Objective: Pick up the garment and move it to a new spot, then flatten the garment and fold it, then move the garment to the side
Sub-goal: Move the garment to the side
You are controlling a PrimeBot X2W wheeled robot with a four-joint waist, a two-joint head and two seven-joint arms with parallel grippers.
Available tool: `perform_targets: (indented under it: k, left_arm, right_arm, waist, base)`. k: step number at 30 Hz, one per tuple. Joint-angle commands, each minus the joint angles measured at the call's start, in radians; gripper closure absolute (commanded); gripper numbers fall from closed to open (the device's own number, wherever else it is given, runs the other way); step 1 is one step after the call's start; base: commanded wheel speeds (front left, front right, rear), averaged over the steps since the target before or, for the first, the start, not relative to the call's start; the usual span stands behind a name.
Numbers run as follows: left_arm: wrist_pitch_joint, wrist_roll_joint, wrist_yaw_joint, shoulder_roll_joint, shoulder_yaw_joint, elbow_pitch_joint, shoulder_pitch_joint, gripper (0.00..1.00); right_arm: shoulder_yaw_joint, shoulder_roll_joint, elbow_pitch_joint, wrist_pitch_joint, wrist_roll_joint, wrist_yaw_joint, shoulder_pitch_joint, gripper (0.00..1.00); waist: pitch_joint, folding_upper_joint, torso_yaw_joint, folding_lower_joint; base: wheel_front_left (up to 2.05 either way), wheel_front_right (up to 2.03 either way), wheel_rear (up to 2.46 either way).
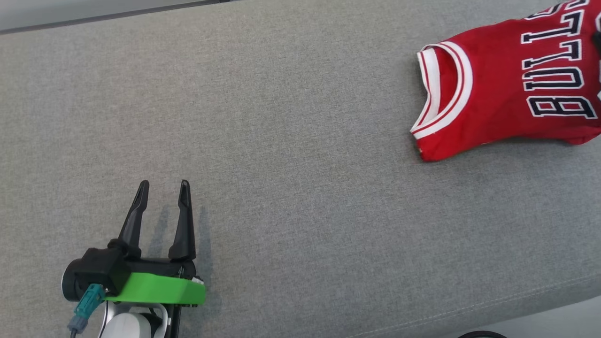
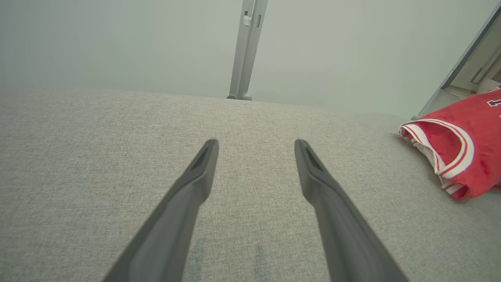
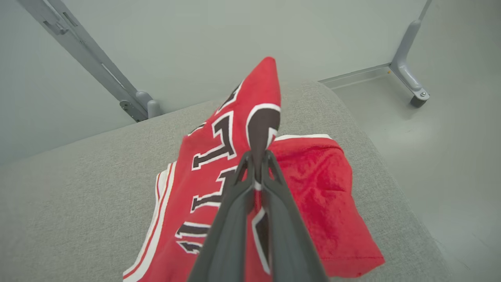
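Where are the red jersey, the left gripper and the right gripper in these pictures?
red jersey (image 1: 488, 89), head view, red fabric beside the collar.
left gripper (image 1: 164, 185), head view, midway between its open fingertips.
right gripper (image 3: 257, 156), right wrist view, midway between fingertips shut on the red jersey.

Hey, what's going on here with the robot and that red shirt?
The robot's right gripper is shut on a fold of the red jersey, pinching it up into a peak. The rest of the jersey lies bunched on the grey padded surface, near its right end. The left gripper is open with nothing between its fingers, over bare surface well to the left of the jersey. The jersey is not yet flattened or folded.
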Motion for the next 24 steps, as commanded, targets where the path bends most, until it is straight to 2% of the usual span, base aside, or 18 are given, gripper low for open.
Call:
perform_targets:
  k: [1, 4, 6, 7, 8, 10, 13, 16, 17, 19, 24]
  left_arm:
    - [-0.002, 0.014, -0.008, 0.003, -0.003, 0.002, -0.015, 0.00]
    - [-0.002, 0.023, -0.009, 0.003, -0.007, 0.004, -0.018, 0.00]
    - [-0.002, 0.028, -0.013, 0.003, -0.006, -0.003, -0.019, 0.00]
    - [-0.002, 0.027, -0.014, 0.003, -0.005, -0.006, -0.021, 0.00]
    - [-0.002, 0.026, -0.014, 0.003, -0.004, -0.009, -0.021, 0.00]
    - [-0.003, 0.020, -0.014, 0.003, 0.005, -0.011, -0.016, 0.00]
    - [-0.003, 0.011, -0.014, 0.003, 0.017, -0.013, 0.000, 0.00]
    - [-0.003, 0.003, -0.015, 0.003, 0.032, -0.010, 0.016, 0.00]
    - [-0.003, 0.003, -0.015, 0.003, 0.032, -0.010, 0.016, 0.00]
    - [-0.002, -0.008, -0.014, 0.003, 0.047, 0.000, 0.032, 0.00]
    - [-0.003, -0.017, -0.008, 0.003, 0.081, 0.019, 0.068, 0.00]
  right_arm:
    - [-0.045, -0.007, 0.044, -0.026, -0.041, 0.000, -0.006, 1.00]
    - [-0.078, -0.016, 0.085, -0.050, -0.088, 0.000, -0.014, 1.00]
    - [-0.159, -0.025, 0.154, -0.133, -0.176, 0.000, -0.034, 1.00]
    - [-0.188, -0.026, 0.175, -0.181, -0.214, 0.000, -0.043, 0.76]
    - [-0.214, -0.015, 0.198, -0.219, -0.246, 0.000, -0.045, 0.00]
    - [-0.241, 0.015, 0.242, -0.268, -0.309, 0.000, -0.041, 0.00]
    - [-0.286, 0.023, 0.267, -0.348, -0.379, 0.000, -0.039, 0.00]
    - [-0.299, 0.050, 0.254, -0.442, -0.433, 0.000, -0.009, 0.00]
    - [-0.299, 0.050, 0.254, -0.442, -0.433, 0.000, -0.009, 0.00]
    - [-0.301, 0.064, 0.218, -0.529, -0.468, 0.000, 0.032, 0.00]
    - [-0.315, 0.093, 0.122, -0.602, -0.466, 0.000, 0.134, 0.00]
  waist:
    - [0.023, -0.0001, 0.022, -0.0001]
    - [0.034, -0.0001, 0.039, -0.0001]
    - [0.055, -0.0001, 0.063, -0.0001]
    - [0.061, -0.0001, 0.071, -0.0001]
    - [0.067, -0.0001, 0.079, -0.0001]
    - [0.072, -0.0001, 0.089, -0.0001]
    - [0.066, -0.0001, 0.101, -0.0001]
    - [0.043, -0.0001, 0.108, -0.0001]
    - [0.043, -0.0001, 0.108, -0.0001]
    - [0.006, -0.0001, 0.118, -0.0001]
    - [-0.063, -0.0001, 0.130, -0.0001]
  base:
    - [0.00, 0.00, 0.00]
    - [0.00, 0.00, 0.00]
    - [0.00, 0.00, 0.00]
    - [0.00, 0.00, 0.00]
    - [0.00, 0.00, 0.00]
    - [0.00, 0.00, 0.00]
    - [0.00, 0.00, 0.00]
    - [0.00, 0.00, 0.00]
    - [0.00, 0.00, 0.00]
    - [0.00, 0.00, 0.00]
    - [0.00, 0.00, 0.00]
